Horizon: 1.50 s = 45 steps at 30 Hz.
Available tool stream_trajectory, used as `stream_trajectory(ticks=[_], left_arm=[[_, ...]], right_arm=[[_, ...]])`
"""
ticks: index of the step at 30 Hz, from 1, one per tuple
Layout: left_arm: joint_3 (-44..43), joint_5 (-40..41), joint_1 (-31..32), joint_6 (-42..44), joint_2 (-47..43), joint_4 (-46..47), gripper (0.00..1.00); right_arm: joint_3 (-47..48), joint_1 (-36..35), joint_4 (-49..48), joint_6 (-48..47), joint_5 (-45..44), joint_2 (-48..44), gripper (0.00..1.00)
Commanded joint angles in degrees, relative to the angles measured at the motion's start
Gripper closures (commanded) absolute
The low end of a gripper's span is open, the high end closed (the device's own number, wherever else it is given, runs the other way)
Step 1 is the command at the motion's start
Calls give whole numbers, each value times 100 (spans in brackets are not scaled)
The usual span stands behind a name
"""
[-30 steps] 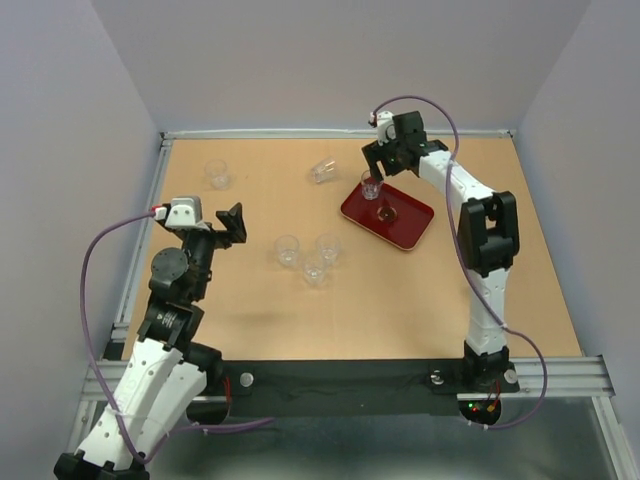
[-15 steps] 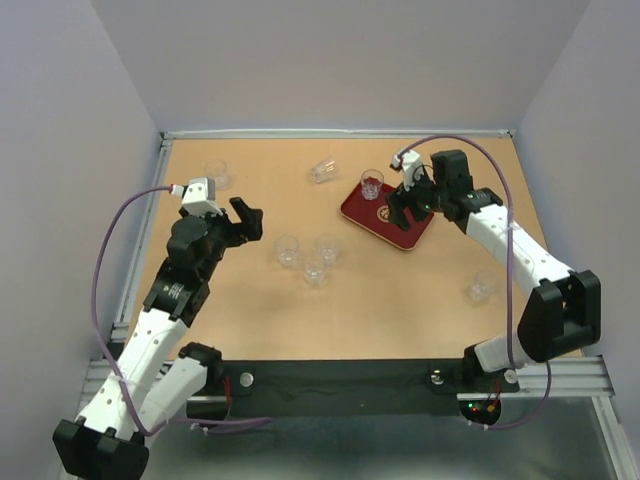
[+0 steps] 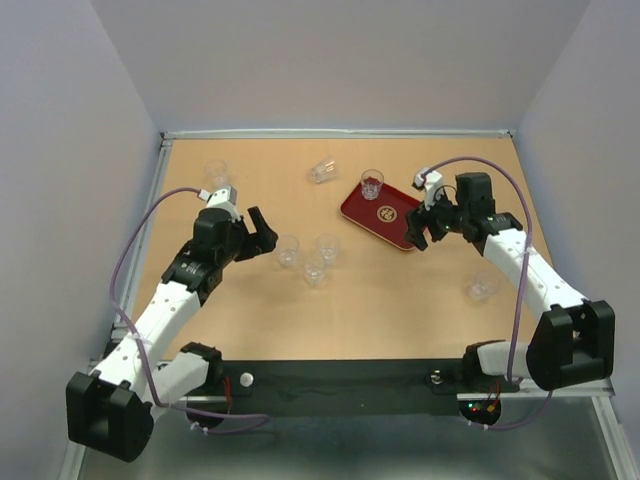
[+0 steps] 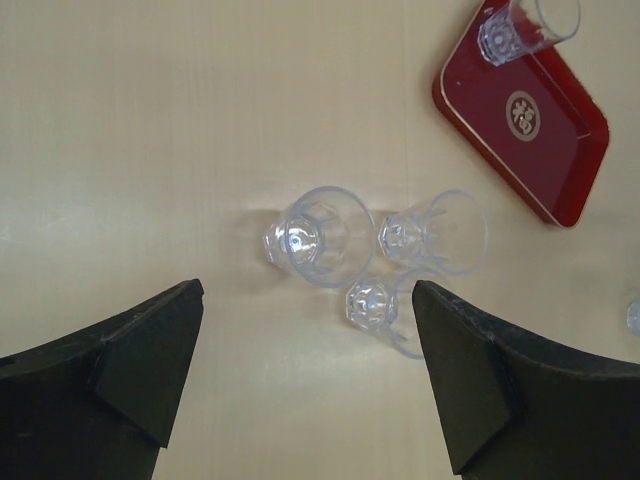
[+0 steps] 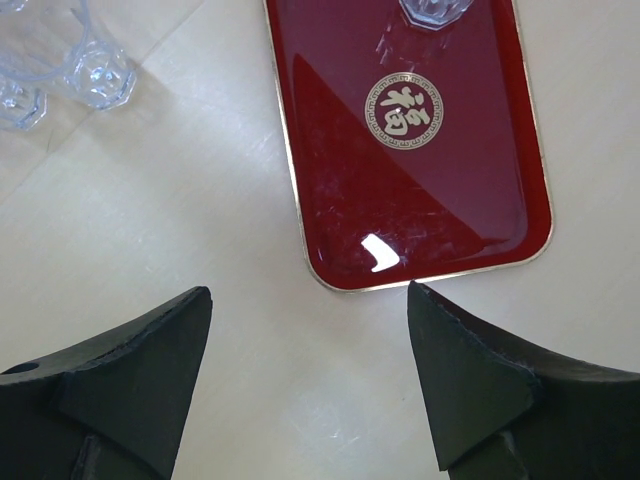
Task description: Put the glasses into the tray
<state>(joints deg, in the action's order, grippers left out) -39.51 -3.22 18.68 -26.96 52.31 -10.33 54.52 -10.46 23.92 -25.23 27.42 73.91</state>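
Note:
The dark red tray (image 3: 365, 210) lies at the back right of the table, with one clear glass (image 3: 372, 184) upright on its far end. Three glasses (image 3: 288, 250) (image 3: 327, 247) (image 3: 314, 268) stand clustered mid-table. My left gripper (image 3: 262, 232) is open and empty just left of them; its wrist view shows the cluster (image 4: 318, 238) ahead of the gripper (image 4: 305, 335) and the tray (image 4: 560, 150) beyond. My right gripper (image 3: 420, 232) is open and empty over the tray's near right corner; its wrist view shows the tray (image 5: 450, 190) ahead of the gripper (image 5: 308, 312).
A glass (image 3: 215, 172) stands at the far left. Another (image 3: 321, 171) lies tipped near the back edge. One more (image 3: 482, 287) stands at the right, beside my right forearm. Grey walls and a metal rail bound the table.
My right gripper drew back from the glass at the tray's far end to the tray's near right corner. My left gripper moved right toward the three clustered glasses.

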Motion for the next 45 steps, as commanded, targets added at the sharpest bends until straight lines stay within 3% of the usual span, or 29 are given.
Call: stream_trajectory(ticks=[1, 9, 26, 32, 41, 43, 45], left_arm=[[-259, -301, 13, -55, 261, 5, 6], [-338, -539, 13, 6, 1078, 22, 15], [-839, -126, 171, 253, 2634, 136, 30], [-1024, 225, 338, 323, 2907, 92, 44], [-1191, 999, 426, 586, 2863, -118, 94], [-1243, 1052, 426, 657, 2811, -136, 100], [-1366, 1096, 426, 780, 2776, -171, 100]], right_arm=[[-108, 149, -397, 45, 360, -175, 16], [-144, 228, -397, 10, 422, -193, 16], [-205, 308, -406, -52, 396, -210, 16], [-223, 316, -423, -52, 387, -210, 16], [-231, 343, -415, -43, 396, -237, 16], [-232, 343, -415, -43, 404, -237, 16], [-232, 343, -415, -43, 396, -245, 16]])
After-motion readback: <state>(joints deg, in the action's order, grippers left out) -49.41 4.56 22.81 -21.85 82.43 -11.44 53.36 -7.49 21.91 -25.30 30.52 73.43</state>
